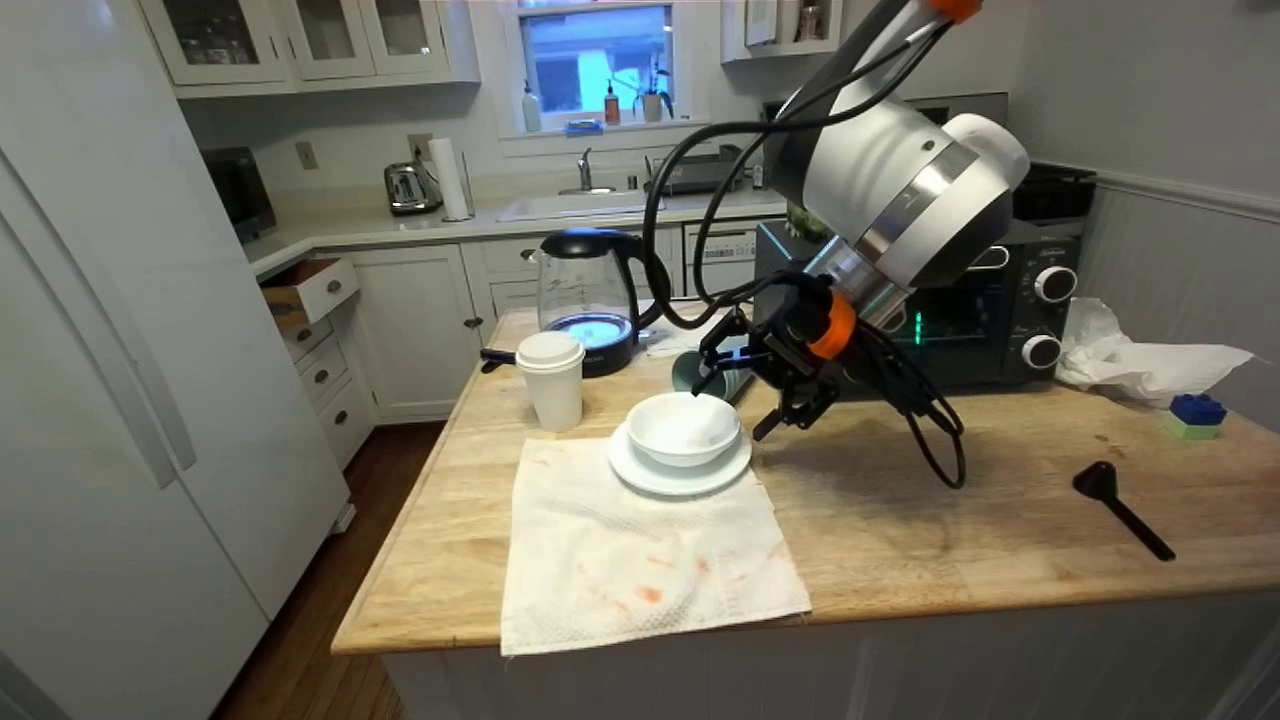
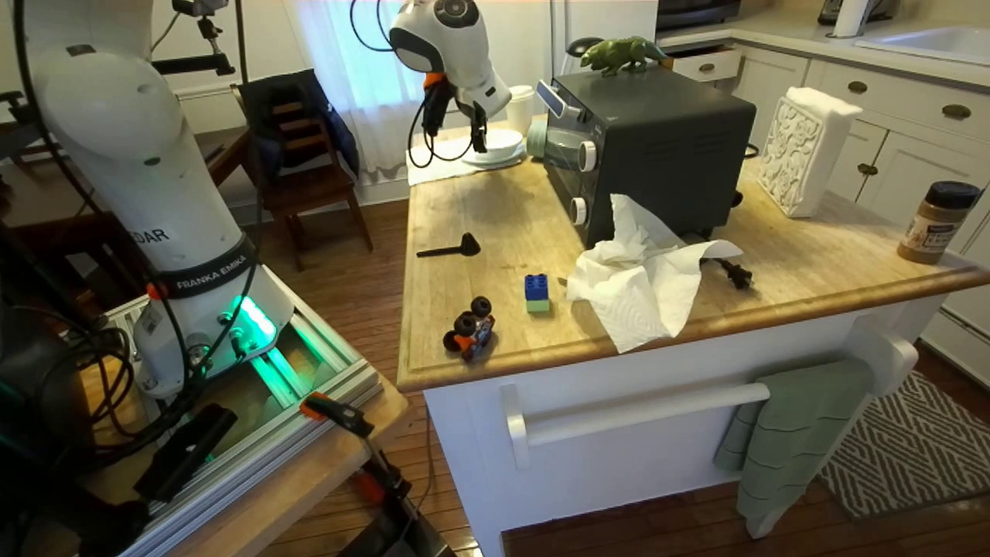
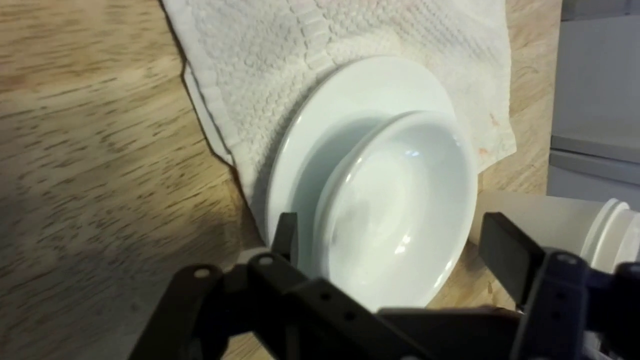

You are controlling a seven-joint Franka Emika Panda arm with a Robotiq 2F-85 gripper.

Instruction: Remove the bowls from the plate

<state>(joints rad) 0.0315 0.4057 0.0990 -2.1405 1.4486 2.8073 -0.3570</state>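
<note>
A white bowl [image 1: 684,425] sits upright on the white plate [image 1: 680,486], which rests on the far part of a cloth. Only one bowl rim is distinct; I cannot tell whether another is stacked inside it. In an exterior view the bowl [image 2: 506,141] and plate [image 2: 495,164] stand behind the gripper. My gripper [image 1: 730,412] is open and tilted, just above the bowl's side near the oven. In the wrist view the open gripper [image 3: 390,231] has its fingers on either side of the bowl [image 3: 400,200], with nothing between them gripped. The plate [image 3: 370,82] shows beyond the bowl.
A lidded cream cup [image 1: 552,385] and a glass kettle [image 1: 590,300] stand beside the plate. A pale green cup [image 1: 692,372] lies behind it. The black toaster oven [image 2: 650,147] is close to the arm. A black spoon [image 1: 1115,500] lies on the wooden table.
</note>
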